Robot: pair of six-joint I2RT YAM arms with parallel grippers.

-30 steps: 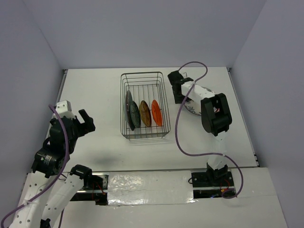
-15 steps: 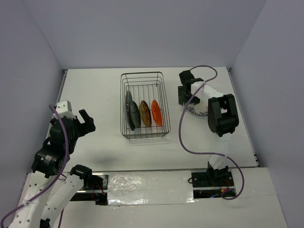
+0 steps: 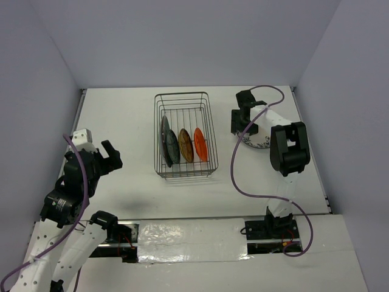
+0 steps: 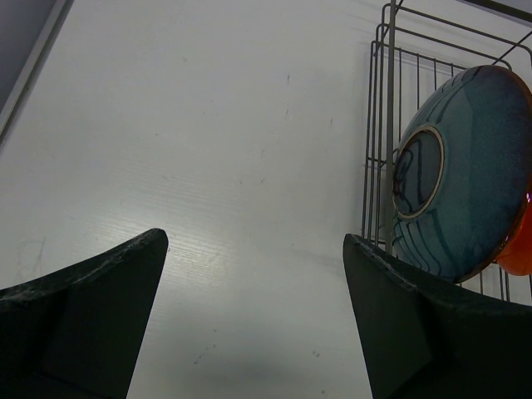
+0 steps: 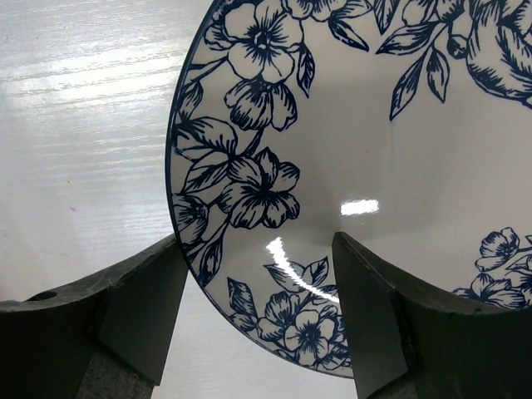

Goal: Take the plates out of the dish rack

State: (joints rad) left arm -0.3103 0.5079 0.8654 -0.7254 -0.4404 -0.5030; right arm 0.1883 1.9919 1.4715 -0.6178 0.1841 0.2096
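The dark wire dish rack (image 3: pixel 182 97) stands at the middle of the table. Plates stand on edge in it: a large dark teal one (image 3: pixel 164 141), a teal one (image 3: pixel 173 146), a yellow-brown one (image 3: pixel 186 145) and an orange one (image 3: pixel 200 144). A white plate with blue flowers (image 3: pixel 260 141) lies on the table right of the rack. My right gripper (image 3: pixel 241 129) is open, its fingers astride that plate's (image 5: pixel 399 150) near rim (image 5: pixel 258 283). My left gripper (image 3: pixel 110 154) is open and empty, left of the rack. Its wrist view shows the teal plate (image 4: pixel 465 174) behind the rack's wires (image 4: pixel 388 125).
The white table (image 3: pixel 121 115) is walled on three sides by pale panels. The right arm's purple cable (image 3: pixel 234 170) loops over the table between the rack and the arm. The arm bases sit at the near edge.
My right arm has shifted a little to the right, its open gripper still at the flowered plate. The left arm and the plates in the rack have not moved.
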